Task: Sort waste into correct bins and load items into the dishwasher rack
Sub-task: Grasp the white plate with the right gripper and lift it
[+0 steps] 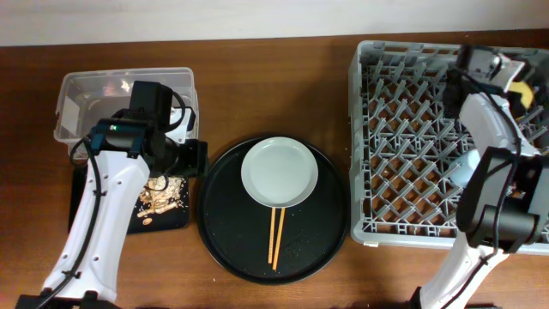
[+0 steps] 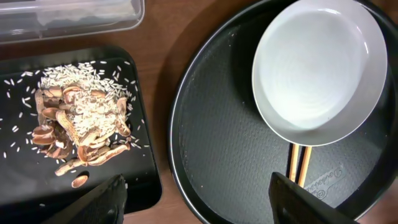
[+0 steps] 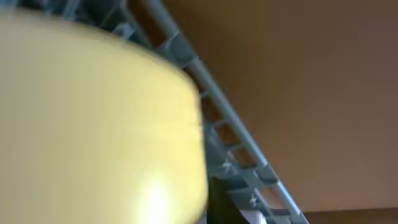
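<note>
Food scraps (image 2: 81, 130) lie in the black tray (image 2: 142, 171) at left and the yellow bowl (image 1: 521, 90) is at the rack's (image 1: 358, 137) far right corner by the right tool (image 1: 510, 84), whose grip I cannot tell, while the plate (image 1: 279, 170) and chopsticks (image 1: 276, 236) await loading beside the left tool (image 2: 199, 205), parted and empty.

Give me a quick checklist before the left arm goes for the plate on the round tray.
1. Left gripper open, empty: ok.
2. Plate empty, upright: ok.
3. Chopsticks clear of plate: not ok, upper ends lie under it.
4. Food scraps in black rectangular tray: ok.
5. Right gripper free of yellow bowl: cannot tell, view blurred.
</note>
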